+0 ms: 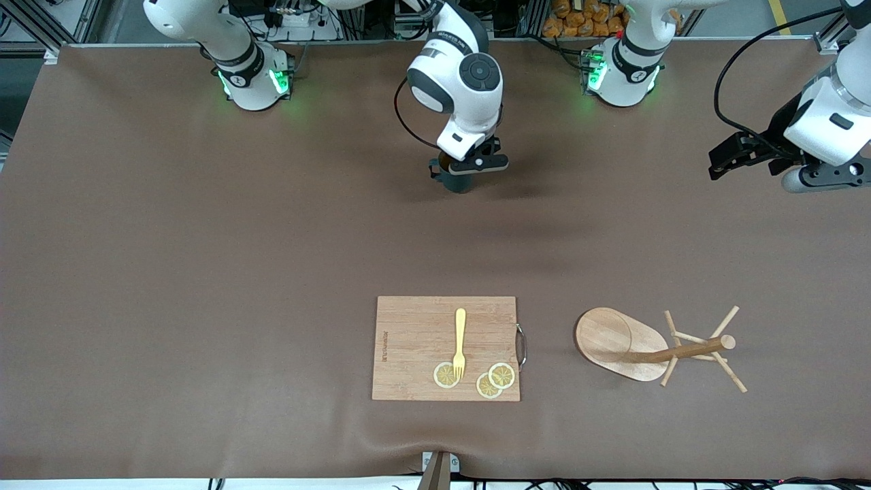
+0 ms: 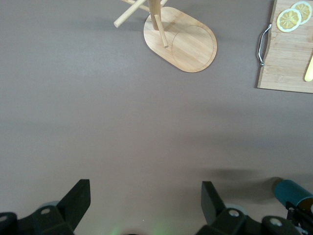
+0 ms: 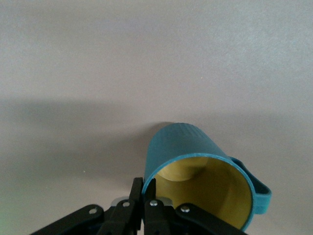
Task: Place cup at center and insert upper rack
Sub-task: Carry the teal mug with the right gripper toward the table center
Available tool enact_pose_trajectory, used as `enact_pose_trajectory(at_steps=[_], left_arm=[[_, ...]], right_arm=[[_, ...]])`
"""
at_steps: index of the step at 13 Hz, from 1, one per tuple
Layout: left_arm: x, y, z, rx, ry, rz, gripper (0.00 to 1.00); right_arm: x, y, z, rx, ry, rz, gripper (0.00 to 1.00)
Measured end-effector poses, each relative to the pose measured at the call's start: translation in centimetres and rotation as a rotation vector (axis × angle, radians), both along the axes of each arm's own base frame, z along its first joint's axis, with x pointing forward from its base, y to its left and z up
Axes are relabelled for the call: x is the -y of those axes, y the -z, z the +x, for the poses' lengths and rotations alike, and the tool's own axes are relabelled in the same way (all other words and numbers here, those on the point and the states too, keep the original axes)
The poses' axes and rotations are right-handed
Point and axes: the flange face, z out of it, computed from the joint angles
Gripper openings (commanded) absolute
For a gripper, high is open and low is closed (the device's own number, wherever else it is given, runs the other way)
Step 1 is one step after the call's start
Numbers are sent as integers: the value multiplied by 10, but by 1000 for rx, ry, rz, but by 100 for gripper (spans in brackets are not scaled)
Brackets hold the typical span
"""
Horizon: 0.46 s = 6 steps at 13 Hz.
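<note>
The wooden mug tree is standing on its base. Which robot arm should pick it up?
Probably the left arm. Its open left gripper hangs free at the mug tree's end of the table, while the right gripper is shut on the cup.

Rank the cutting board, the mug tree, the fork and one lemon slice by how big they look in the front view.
1. cutting board
2. mug tree
3. fork
4. lemon slice
The mug tree's top is nearer the camera than the rest, but the order is safe.
</note>
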Motion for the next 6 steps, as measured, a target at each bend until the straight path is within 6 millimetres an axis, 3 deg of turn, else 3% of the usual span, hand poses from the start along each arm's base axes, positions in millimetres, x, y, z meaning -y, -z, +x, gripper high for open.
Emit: enact_pose_trajectory(at_steps=[3,6], left_arm=[[1,5,5,2,-3,-5,100],[1,11,9,1,-11,-7,100]], right_arm=[[-3,11,-7,-6,-12,-15,0],[-2,17,-6,-6,-10,-22,23]])
